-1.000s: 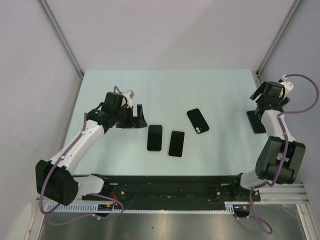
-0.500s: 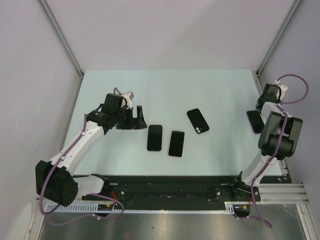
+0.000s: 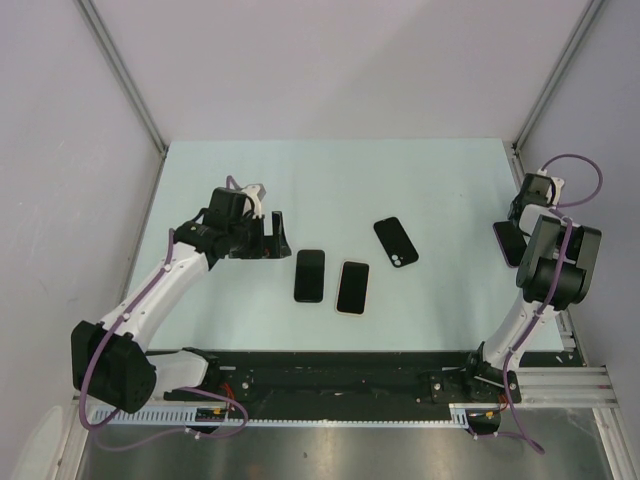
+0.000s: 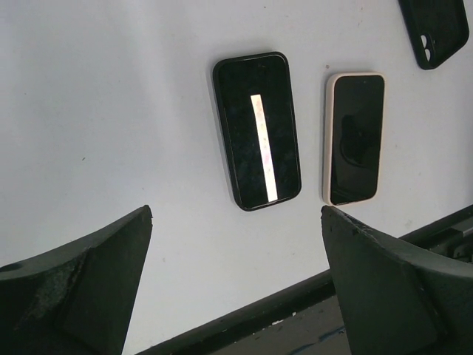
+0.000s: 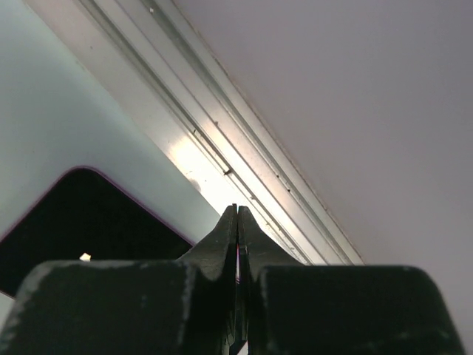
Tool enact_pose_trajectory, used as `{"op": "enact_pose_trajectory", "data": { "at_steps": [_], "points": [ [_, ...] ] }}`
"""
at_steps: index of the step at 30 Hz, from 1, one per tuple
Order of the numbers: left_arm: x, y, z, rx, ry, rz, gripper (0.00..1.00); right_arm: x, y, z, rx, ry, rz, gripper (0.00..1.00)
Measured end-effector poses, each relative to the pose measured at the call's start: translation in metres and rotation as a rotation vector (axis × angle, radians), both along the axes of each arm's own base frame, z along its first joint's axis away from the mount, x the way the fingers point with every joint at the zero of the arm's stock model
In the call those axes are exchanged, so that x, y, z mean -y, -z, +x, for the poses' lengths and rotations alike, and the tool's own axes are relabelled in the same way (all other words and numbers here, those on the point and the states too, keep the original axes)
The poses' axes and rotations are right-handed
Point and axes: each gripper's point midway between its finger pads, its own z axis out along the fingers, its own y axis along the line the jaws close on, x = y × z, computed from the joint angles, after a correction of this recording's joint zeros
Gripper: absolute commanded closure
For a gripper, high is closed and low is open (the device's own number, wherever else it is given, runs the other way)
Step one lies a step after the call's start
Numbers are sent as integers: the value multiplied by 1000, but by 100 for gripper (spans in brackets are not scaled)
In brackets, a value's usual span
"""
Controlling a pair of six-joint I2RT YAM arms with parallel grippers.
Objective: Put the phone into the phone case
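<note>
Black phone [image 3: 309,275] lies flat on the desk [image 3: 440,180], just beside a beige-cased phone [image 3: 352,287]; the black phone case [image 3: 396,242] sits nearby. Your left end effector [image 3: 281,236] hangs spread wide and empty. Your right end effector [image 5: 237,212] is clenched on nothing, near a purple-edged phone [image 3: 510,243].

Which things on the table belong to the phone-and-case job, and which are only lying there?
Job, likely: purple-rimmed item beside the shut right tool; black phone near the open left tool; black item with camera cutout.
Lying about, likely: pale-rimmed phone.
</note>
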Motion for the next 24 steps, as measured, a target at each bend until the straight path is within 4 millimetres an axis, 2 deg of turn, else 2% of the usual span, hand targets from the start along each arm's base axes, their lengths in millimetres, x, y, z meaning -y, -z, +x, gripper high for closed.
{"op": "enact_pose_trajectory", "data": {
  "at_steps": [13, 24],
  "points": [
    [-3, 0, 1, 8, -11, 11, 0, -21, 26, -17, -79, -14, 133, 100],
    [-4, 0, 2, 13, -18, 19, 0, -22, 34, -31, -105, 15, 201, 100]
  ]
}}
